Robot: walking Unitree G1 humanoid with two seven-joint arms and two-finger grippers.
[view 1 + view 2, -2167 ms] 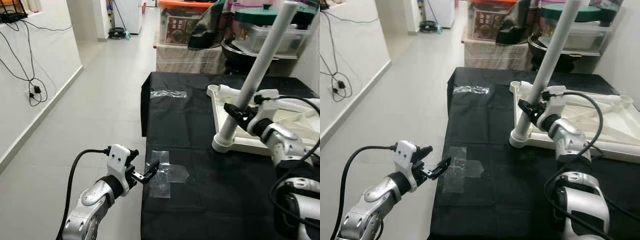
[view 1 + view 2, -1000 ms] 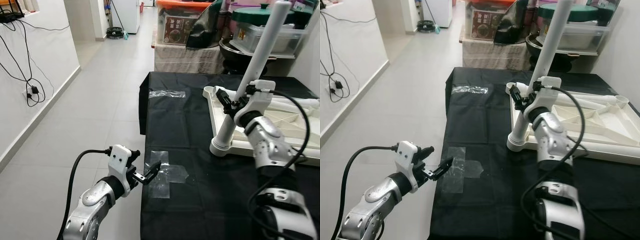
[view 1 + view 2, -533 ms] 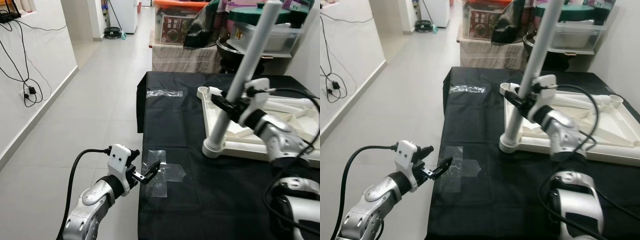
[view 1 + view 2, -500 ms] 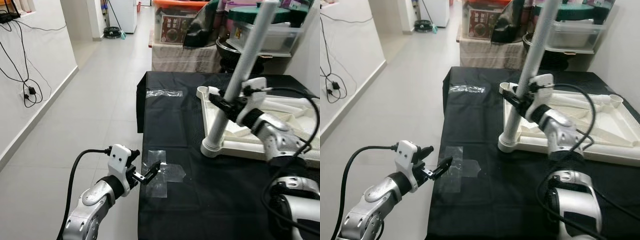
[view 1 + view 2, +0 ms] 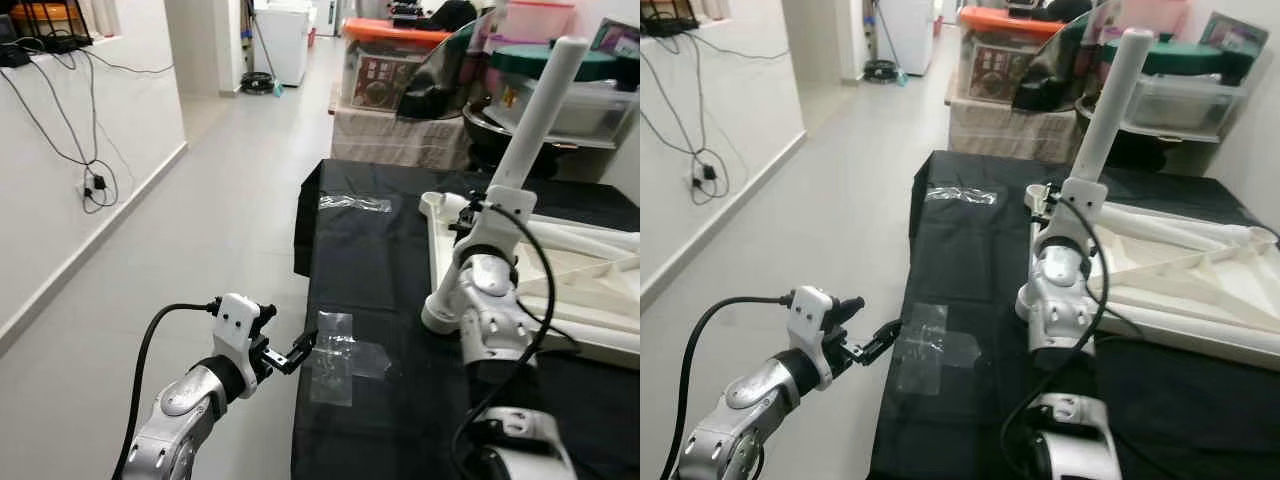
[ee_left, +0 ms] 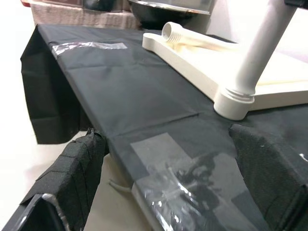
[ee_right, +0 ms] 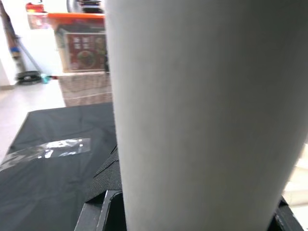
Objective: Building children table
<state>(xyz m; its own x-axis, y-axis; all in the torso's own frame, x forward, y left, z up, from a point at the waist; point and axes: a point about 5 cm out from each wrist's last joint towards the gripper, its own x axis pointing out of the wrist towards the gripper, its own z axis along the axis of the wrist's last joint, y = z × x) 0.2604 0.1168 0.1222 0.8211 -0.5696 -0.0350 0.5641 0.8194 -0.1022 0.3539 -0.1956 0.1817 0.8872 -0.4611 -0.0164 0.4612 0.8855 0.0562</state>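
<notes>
One table leg point(image 5: 530, 110): white tube, tilted, foot in the corner socket of the upturned white tabletop point(image 5: 590, 290)
Right gripper point(image 5: 470, 215): fingers clamped round leg
Left gripper point(image 5: 300, 352): fingers parted, empty, at edge of black cloth point(image 5: 370, 260), beside clear tape patch point(image 5: 342, 358)

free: black cloth point(image 5: 370, 260) left | blocked, apparently: table leg point(image 5: 510, 160) right

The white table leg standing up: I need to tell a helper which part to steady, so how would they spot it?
On the black-covered table lies an upturned white plastic tabletop. At its near left corner the white table leg rises as a tall round tube with a flared collar at its foot, with the right gripper at its shaft. The other leg lies flat.
</notes>
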